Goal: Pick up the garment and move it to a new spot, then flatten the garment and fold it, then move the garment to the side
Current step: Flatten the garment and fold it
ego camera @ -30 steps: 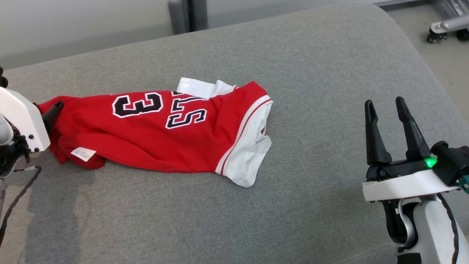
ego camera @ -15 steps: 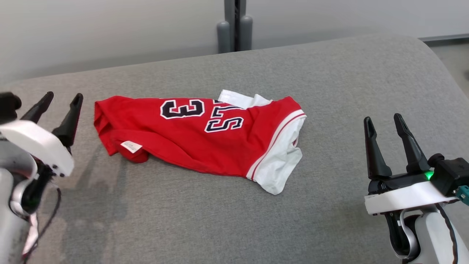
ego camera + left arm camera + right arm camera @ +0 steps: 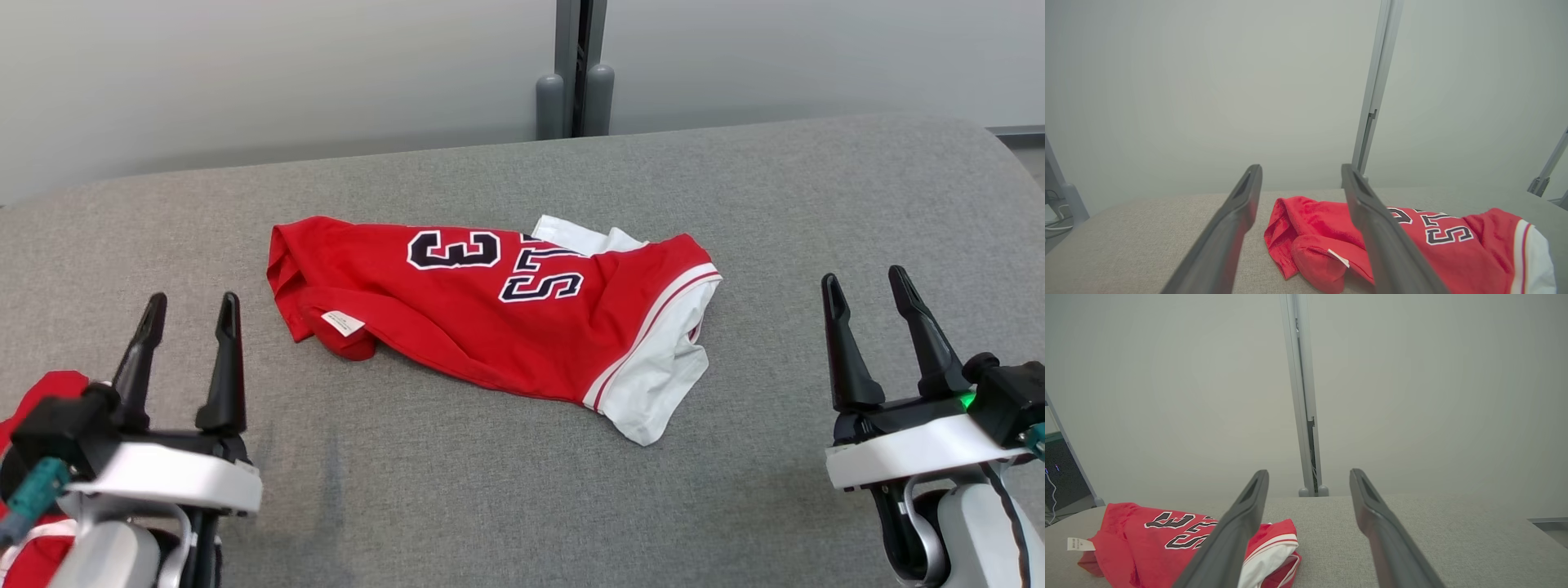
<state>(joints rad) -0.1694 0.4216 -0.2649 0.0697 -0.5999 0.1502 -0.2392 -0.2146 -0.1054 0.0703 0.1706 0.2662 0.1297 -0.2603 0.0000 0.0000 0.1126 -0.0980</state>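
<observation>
The garment [image 3: 490, 318] is a red jersey with white trim and black lettering, lying folded and a little rumpled in the middle of the grey cushion [image 3: 522, 490]. A white label shows at its left end. My left gripper [image 3: 190, 310] stands open at the lower left, apart from the garment, nothing between its fingers. My right gripper [image 3: 865, 282] stands open at the lower right, also empty and off to the garment's right. The garment [image 3: 1412, 245] lies beyond the fingers in the left wrist view, and the garment [image 3: 1180, 539] sits at lower left in the right wrist view.
A pale wall with a grey upright post [image 3: 575, 69] stands behind the cushion. Another piece of red cloth [image 3: 37, 408] shows at the lower left edge, behind my left wrist. The cushion's far right corner curves away [image 3: 1000, 155].
The head camera has turned, so the whole scene has shifted right. My left gripper drew back from the garment's left end to the lower left, open. The right gripper kept its pose.
</observation>
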